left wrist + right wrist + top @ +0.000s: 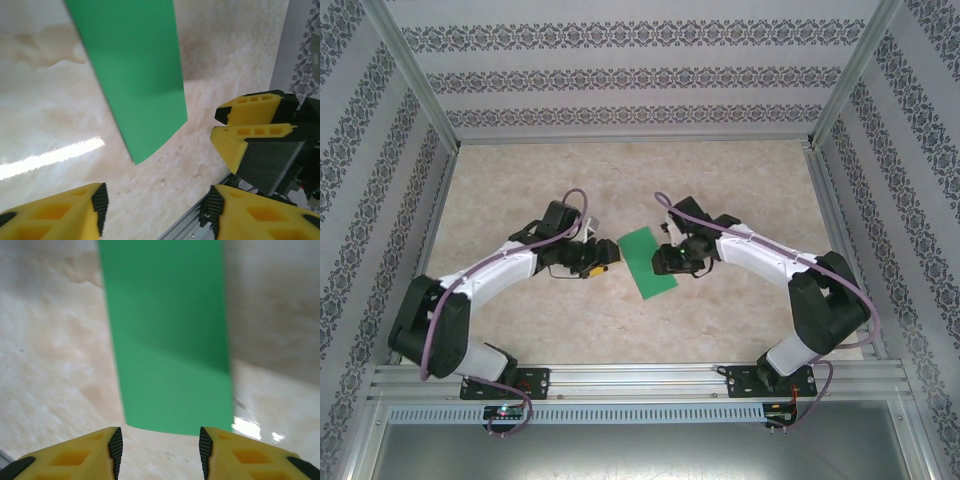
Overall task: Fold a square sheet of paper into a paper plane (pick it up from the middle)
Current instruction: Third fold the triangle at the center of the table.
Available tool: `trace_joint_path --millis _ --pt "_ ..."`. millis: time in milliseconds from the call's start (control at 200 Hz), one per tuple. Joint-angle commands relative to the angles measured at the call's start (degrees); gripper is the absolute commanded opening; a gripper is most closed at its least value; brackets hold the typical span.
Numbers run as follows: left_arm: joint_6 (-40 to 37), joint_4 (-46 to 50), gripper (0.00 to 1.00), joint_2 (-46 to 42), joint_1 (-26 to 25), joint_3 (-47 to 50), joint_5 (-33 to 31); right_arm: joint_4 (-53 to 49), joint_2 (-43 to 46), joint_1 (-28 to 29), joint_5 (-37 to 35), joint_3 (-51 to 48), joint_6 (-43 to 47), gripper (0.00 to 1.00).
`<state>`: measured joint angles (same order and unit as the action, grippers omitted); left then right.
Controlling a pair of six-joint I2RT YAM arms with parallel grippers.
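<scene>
My left gripper (155,212) has two yellow plastic fingers (60,212) tipped with ribbed black pads. They stand apart with bare table between them and nothing held. Only their tips show, cut off by the bottom edge of the left wrist view. My right gripper (160,450) is parted the same way and is also empty, its tips cropped likewise. Just ahead of the right tips lies the near end of a thin sheet of bright green paper (170,340); whether they touch it I cannot tell. Its far end runs off the top of both wrist views. From above, the paper reads as an oblong rather than a square. It lies on the pale, marbled beige table (520,180) between my grippers, the right one at its edge and the left one just beside it. A darker band crosses the paper; fold or shadow, I cannot say.
</scene>
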<state>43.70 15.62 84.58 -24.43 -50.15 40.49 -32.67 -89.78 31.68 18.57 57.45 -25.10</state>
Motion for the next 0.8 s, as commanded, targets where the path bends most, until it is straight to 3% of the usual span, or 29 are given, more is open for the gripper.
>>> trace_joint_path --millis 0,345,799 --pt "-3.2 -2.5 0.53 5.4 -1.7 -4.3 0.8 1.2 2.3 -3.1 3.3 -3.5 1.3 0.47" --pt "-8.2 -0.2 0.38 21.0 -3.9 -15.4 0.6 6.8 -0.2 -8.5 10.9 -8.2 1.8 0.48" --pt "-13.0 5.1 0.36 28.6 -4.4 -20.0 -2.5 9.4 -6.6 -8.6 18.2 -6.6 2.6 0.47"
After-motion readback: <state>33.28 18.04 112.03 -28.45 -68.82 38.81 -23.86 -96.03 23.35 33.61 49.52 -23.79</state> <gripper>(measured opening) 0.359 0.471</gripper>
